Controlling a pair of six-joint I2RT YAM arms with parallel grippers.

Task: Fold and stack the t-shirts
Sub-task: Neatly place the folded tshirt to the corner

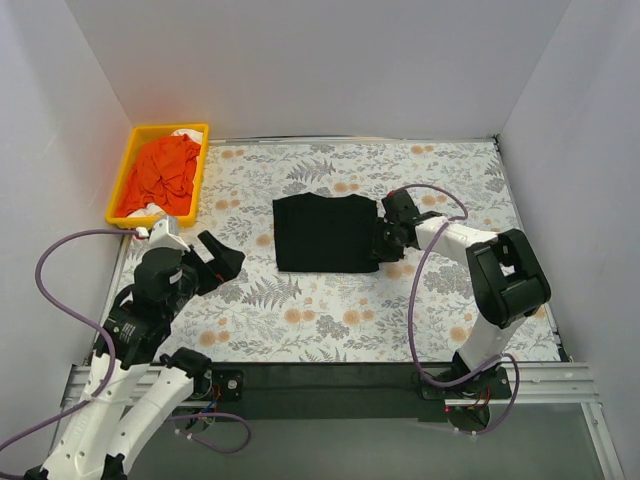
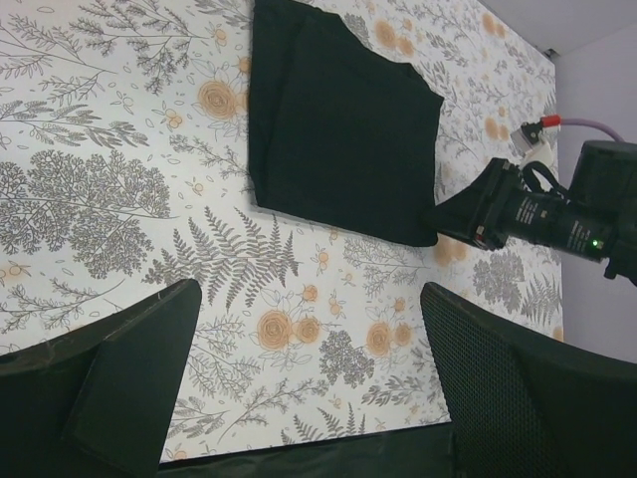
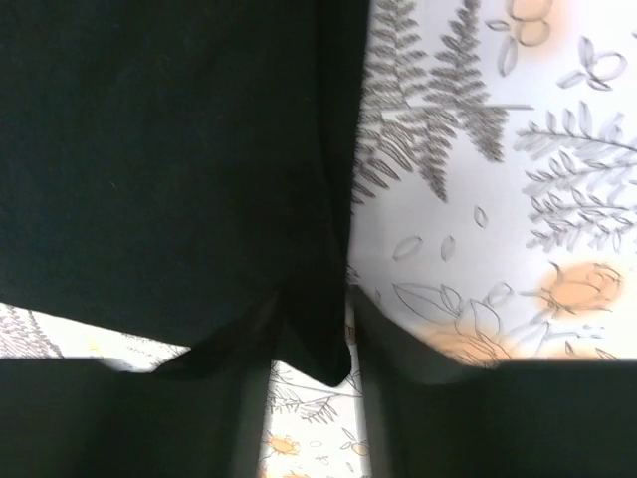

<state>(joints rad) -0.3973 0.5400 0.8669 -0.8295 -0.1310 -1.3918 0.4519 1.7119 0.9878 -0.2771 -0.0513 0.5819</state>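
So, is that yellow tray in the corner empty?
No, the tray is filled with crumpled orange cloth.

white arms [image 1: 452, 237], black joints [image 1: 508, 275], black fingers [image 2: 119, 388], looping purple cables [image 1: 414, 300]

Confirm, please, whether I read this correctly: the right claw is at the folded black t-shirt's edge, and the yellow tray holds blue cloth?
Not quite: the top view shows the cloth in the yellow tray is orange, not blue. The rest stands: the right claw is at the folded black t-shirt's edge.
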